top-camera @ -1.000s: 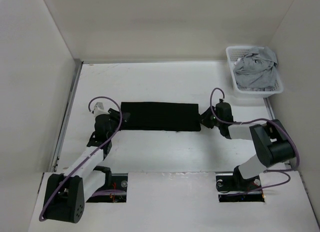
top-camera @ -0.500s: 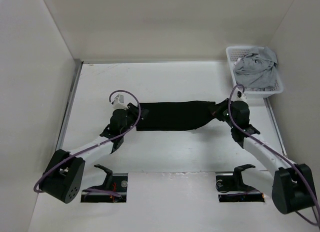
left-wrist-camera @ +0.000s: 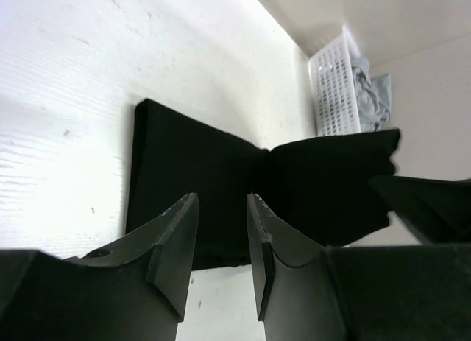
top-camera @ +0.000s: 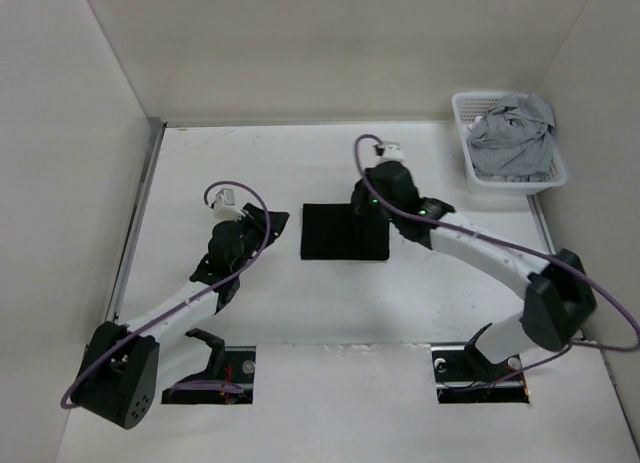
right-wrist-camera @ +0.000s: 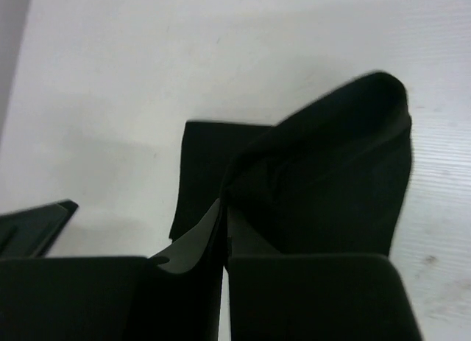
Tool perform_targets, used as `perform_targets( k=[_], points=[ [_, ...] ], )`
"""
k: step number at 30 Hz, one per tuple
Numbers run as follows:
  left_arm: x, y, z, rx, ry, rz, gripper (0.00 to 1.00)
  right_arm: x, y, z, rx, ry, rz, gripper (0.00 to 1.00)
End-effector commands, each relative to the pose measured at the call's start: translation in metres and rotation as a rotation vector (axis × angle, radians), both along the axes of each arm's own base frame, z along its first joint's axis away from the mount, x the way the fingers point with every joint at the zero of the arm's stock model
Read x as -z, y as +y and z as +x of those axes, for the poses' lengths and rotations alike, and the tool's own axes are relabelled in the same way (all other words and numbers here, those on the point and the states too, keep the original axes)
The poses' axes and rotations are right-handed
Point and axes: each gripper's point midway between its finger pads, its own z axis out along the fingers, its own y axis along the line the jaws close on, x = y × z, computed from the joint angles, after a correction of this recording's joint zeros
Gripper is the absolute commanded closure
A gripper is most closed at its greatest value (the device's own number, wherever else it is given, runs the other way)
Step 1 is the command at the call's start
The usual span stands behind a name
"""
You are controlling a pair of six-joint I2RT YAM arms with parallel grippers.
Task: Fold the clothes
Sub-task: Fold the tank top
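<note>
Since a second ago the long black strip of clothes [top-camera: 343,241] has been doubled over into a compact square near the middle of the white tabletop [top-camera: 250,163], and the right arm has swung in from 3 o'clock to do it. White basket [top-camera: 500,183] with a grey garment [top-camera: 512,143] sits way off at 2 o'clock. Right end effector [top-camera: 360,207] is pinched tight on a raised flap at the square's 1 o'clock corner, while the left end effector [top-camera: 272,223] sits just off its 9 o'clock side, fingers apart with nothing in them.
</note>
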Motion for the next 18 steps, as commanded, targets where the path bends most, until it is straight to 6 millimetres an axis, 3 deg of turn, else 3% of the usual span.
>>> perform_targets(
  k=[1, 5, 8, 9, 12, 15, 18],
  points=[
    [-0.011, 0.015, -0.002, -0.032, -0.042, -0.025, 0.69, 0.014, 0.044, 0.001, -0.077, 0.013, -0.159, 0.95],
    [-0.015, 0.038, -0.003, -0.085, -0.051, -0.032, 0.68, 0.037, 0.109, 0.0, -0.169, 0.063, -0.209, 0.87],
    [-0.017, 0.053, -0.003, -0.123, -0.051, -0.032, 0.66, 0.046, 0.143, -0.005, -0.197, 0.078, -0.221, 0.6],
    [-0.018, 0.055, -0.002, -0.126, -0.054, -0.034, 0.66, 0.043, 0.148, -0.008, -0.202, 0.073, -0.21, 0.57],
    [-0.02, 0.048, 0.002, -0.102, -0.051, -0.032, 0.66, 0.021, 0.146, -0.017, -0.205, 0.035, -0.125, 0.55],
    [-0.022, 0.027, 0.005, -0.052, -0.05, -0.03, 0.66, 0.001, 0.116, -0.017, -0.165, -0.016, -0.033, 0.57],
    [-0.026, -0.006, 0.009, 0.019, -0.061, -0.03, 0.66, 0.009, 0.086, -0.007, -0.133, -0.002, 0.034, 0.77]
  ],
)
